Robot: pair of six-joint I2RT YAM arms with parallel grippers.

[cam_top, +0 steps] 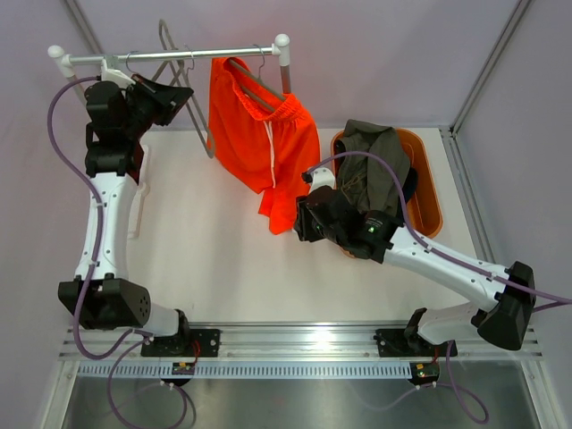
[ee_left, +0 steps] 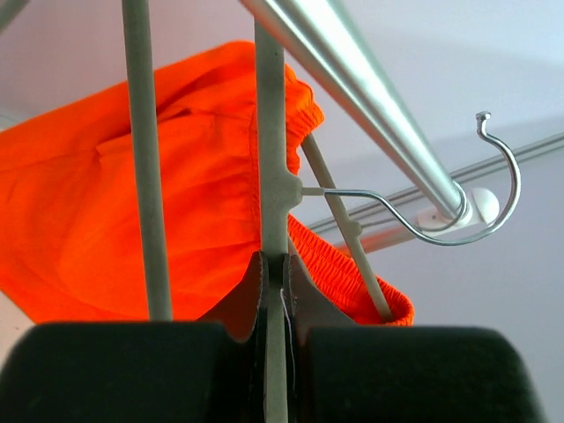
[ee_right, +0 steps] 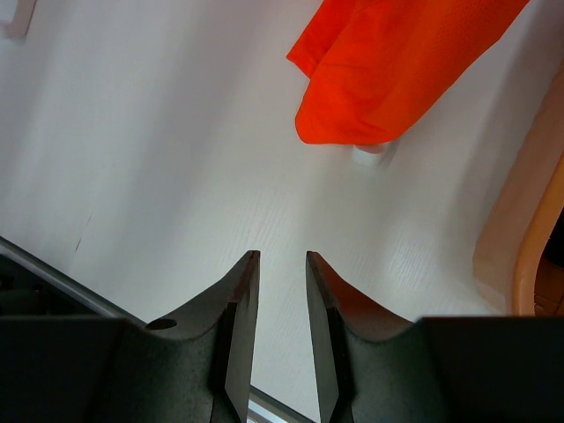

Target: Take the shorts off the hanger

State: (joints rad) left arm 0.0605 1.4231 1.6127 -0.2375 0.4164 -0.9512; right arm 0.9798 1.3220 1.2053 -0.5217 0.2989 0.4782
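Observation:
The orange shorts [cam_top: 264,134] hang from a grey hanger [cam_top: 255,82] hooked on the rack rail [cam_top: 170,57]; in the left wrist view they [ee_left: 88,194] fill the background. Just left of them, my left gripper [cam_top: 185,96] is shut on the bar of a second, bare grey hanger [ee_left: 271,159], whose wire hook [ee_left: 458,225] sits on the rail [ee_left: 370,97]. My right gripper [cam_top: 302,219] hovers well above the table beside the shorts' lower hem [ee_right: 388,79]. It [ee_right: 282,256] is open with nothing between its fingers. Olive-grey shorts [cam_top: 371,165] and dark navy shorts [cam_top: 408,189] lie in the basket.
An orange basket [cam_top: 433,192] stands at the right of the white table [cam_top: 206,241]; its rim [ee_right: 538,256] shows at the right wrist view's edge. The rack's white posts [cam_top: 282,49] stand at the back. Metal frame bars rise at both back corners.

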